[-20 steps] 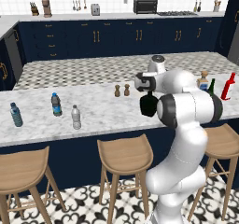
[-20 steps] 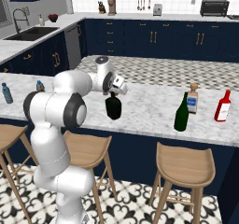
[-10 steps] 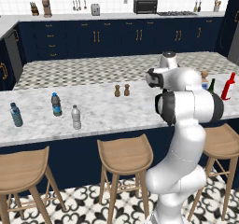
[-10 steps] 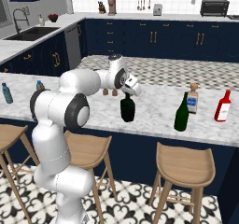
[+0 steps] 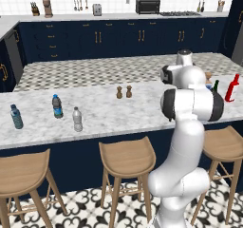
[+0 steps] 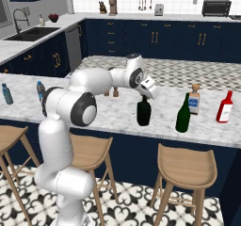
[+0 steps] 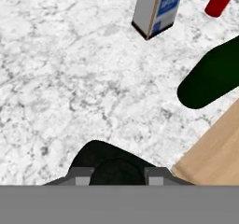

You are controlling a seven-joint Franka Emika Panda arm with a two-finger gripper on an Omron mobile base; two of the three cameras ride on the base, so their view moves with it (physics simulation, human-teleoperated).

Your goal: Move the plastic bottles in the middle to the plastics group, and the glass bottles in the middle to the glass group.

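My gripper (image 6: 145, 94) is shut on the neck of the squat black glass bottle (image 6: 143, 113), which stands upright low over the counter, left of the tall green wine bottle (image 6: 183, 114). In the hand view the black bottle (image 7: 112, 164) sits between my fingertips (image 7: 82, 176); the green bottle (image 7: 210, 76) lies ahead to the right. The glass group lies beyond it: a clear labelled bottle (image 6: 194, 99) and a red bottle (image 6: 225, 107). At the far left stand the greyish plastic bottle (image 5: 77, 119) and the blue-labelled plastics group (image 5: 57, 106), (image 5: 16, 116).
Two small brown shakers (image 5: 124, 92) stand mid-counter. Wooden stools (image 6: 187, 164) line the marble island's (image 5: 104, 113) near edge. My own arm hides much of the glass group in the left base view.
My arm has swung to the right along the counter, carrying the black bottle from near the shakers to beside the green wine bottle.
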